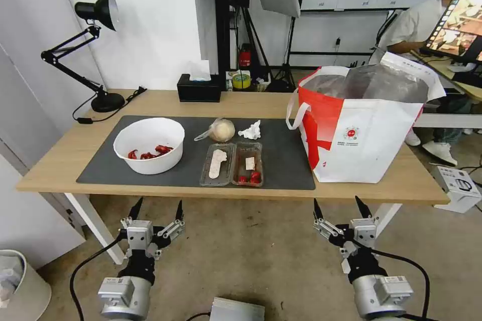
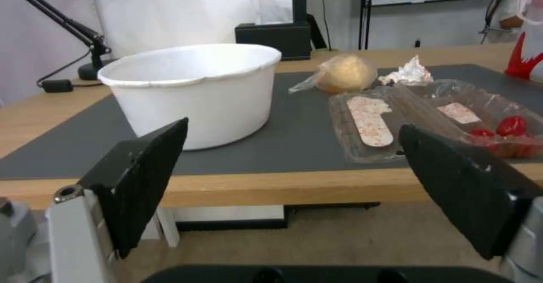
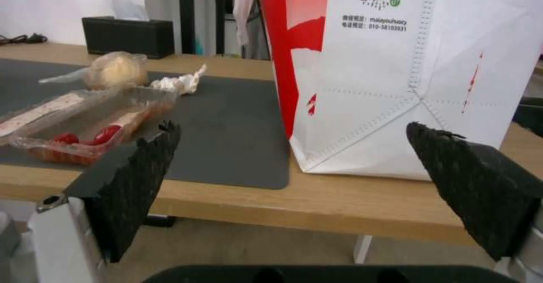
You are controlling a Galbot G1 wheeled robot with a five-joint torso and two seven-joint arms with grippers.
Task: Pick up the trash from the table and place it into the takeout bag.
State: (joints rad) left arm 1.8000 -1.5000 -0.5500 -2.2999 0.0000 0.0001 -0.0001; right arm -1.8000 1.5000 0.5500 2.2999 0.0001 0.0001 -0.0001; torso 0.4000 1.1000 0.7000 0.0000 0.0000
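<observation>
Well, our left gripper (image 1: 156,210) and right gripper (image 1: 340,208) were held level in front of the table (image 1: 351,193) edge, above the tabletop's height, jaws wide and empty. The bowl (image 1: 149,145) sat straight ahead of the left one, probably nearest; the takeout bag (image 1: 359,125) faced the right.

Two silver-grey metal wrists, each trailing a black cable. Left gripper (image 1: 156,208) and right gripper (image 1: 341,206) alike: pale blocks, small screws, black pointed jaws with rough textured inner faces, spread wide apart.
</observation>
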